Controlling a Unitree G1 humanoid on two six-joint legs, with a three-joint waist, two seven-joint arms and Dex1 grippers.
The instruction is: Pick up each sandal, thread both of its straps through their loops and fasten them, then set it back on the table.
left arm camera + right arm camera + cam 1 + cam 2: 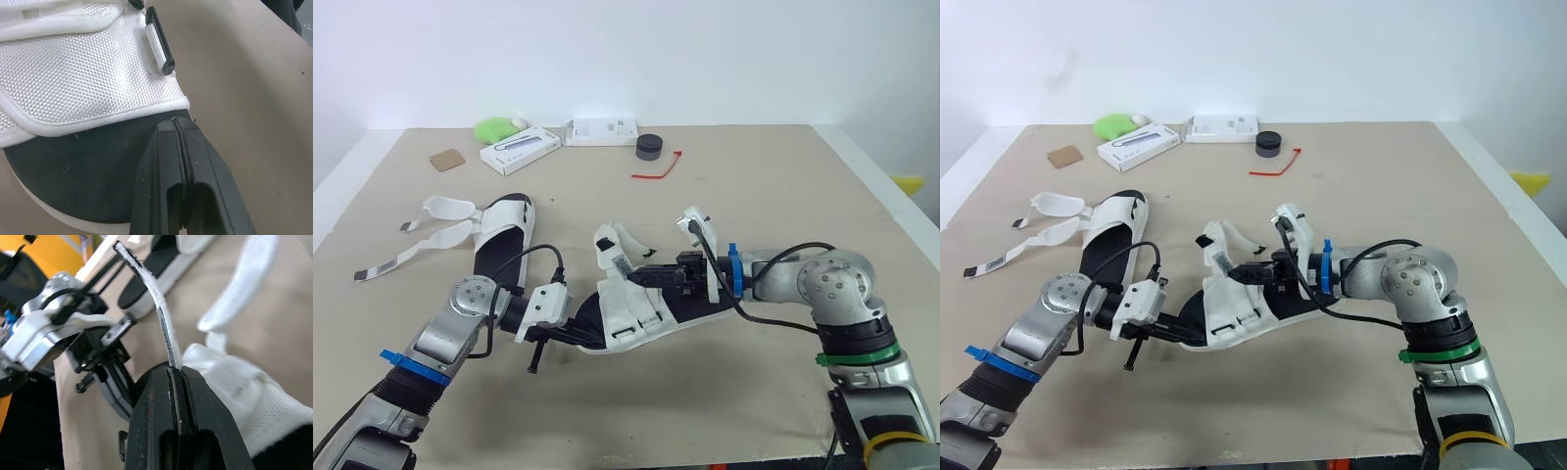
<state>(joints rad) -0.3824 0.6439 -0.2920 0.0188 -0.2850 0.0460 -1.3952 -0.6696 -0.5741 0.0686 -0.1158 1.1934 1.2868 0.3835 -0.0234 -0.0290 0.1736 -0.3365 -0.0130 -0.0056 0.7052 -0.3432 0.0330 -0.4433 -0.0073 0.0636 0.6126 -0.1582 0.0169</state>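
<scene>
Beige table (pixel 783 196) spreads under everything, with the near sandal (pixel 641 311) lying sole down at its middle, between both arms. Left of that sandal and farther back lies the second sandal (pixel 501 240), straps splayed loose. At the near sandal's left end the left gripper (pixel 175 125) is closed, tips touching the white upper's edge. From its right side the right gripper (pixel 174 373) pinches the raised strap (pixel 160 308).

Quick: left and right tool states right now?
Left tool: closed, tips at the edge of the sandal.
Right tool: closed on the strap.
</scene>
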